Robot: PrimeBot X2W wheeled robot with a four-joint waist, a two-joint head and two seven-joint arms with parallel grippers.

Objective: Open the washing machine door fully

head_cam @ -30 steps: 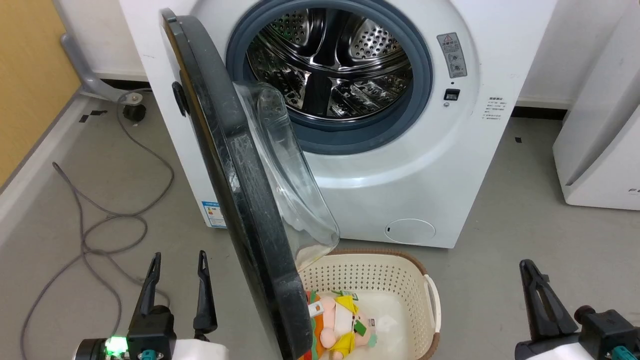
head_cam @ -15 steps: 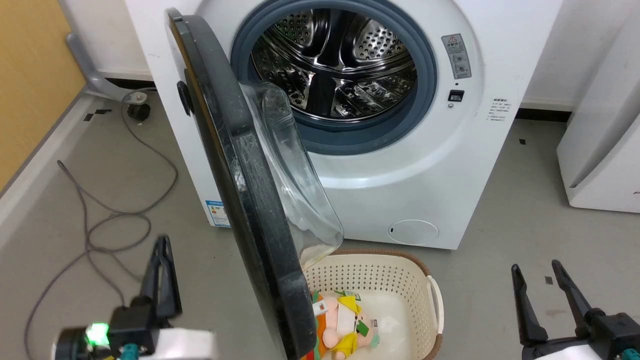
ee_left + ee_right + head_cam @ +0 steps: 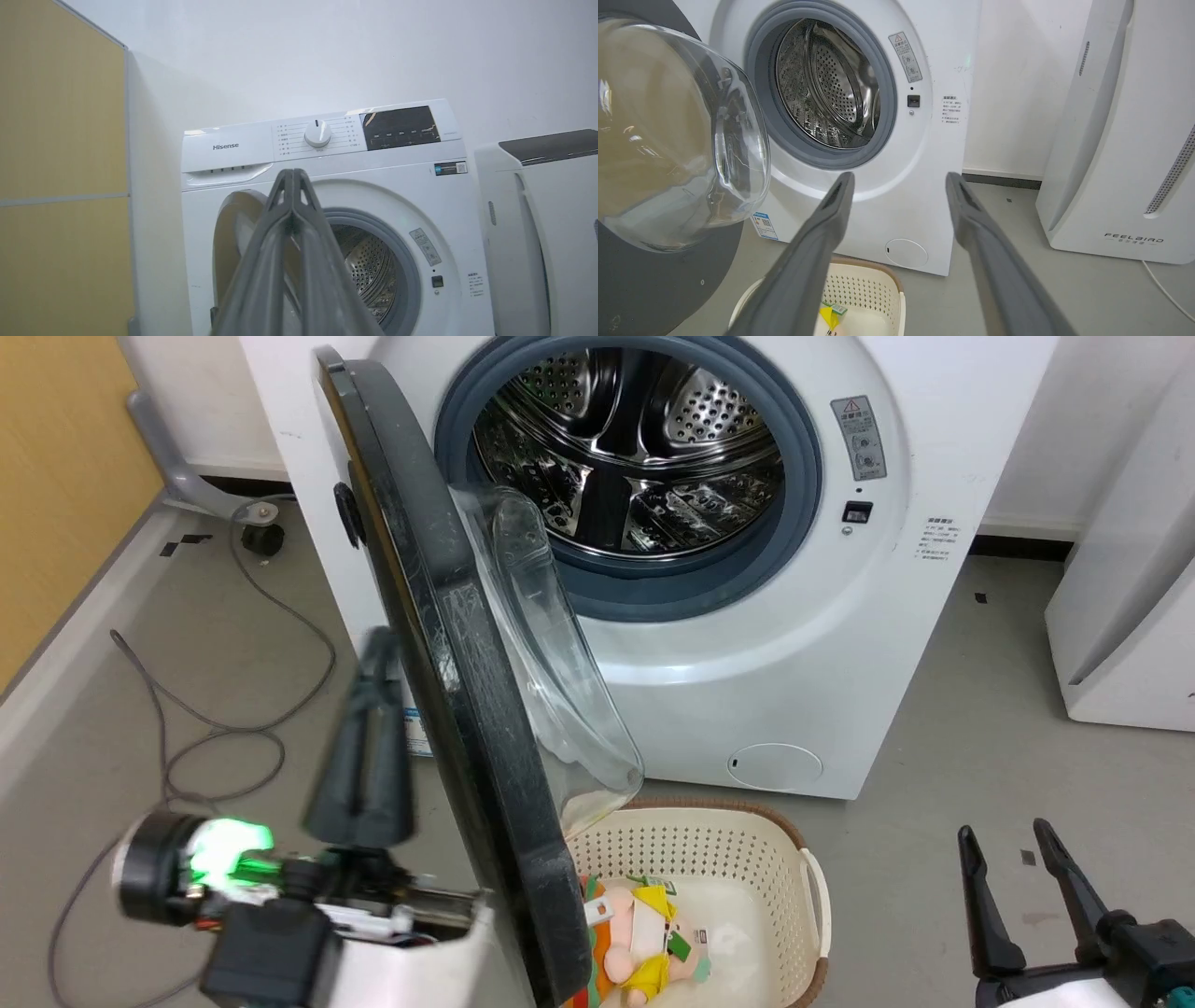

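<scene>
Head view: washing machine door half-open, hinged at left edge of the washing machine. Empty left gripper pinched shut near its black face; right gripper spread wide. Probably heavy, stiff, slick: push the rim, not the fragile glass.

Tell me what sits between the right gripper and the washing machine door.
In the head view, a cream perforated laundry basket holding a plush toy stands between the right gripper and the washing machine door.
</scene>
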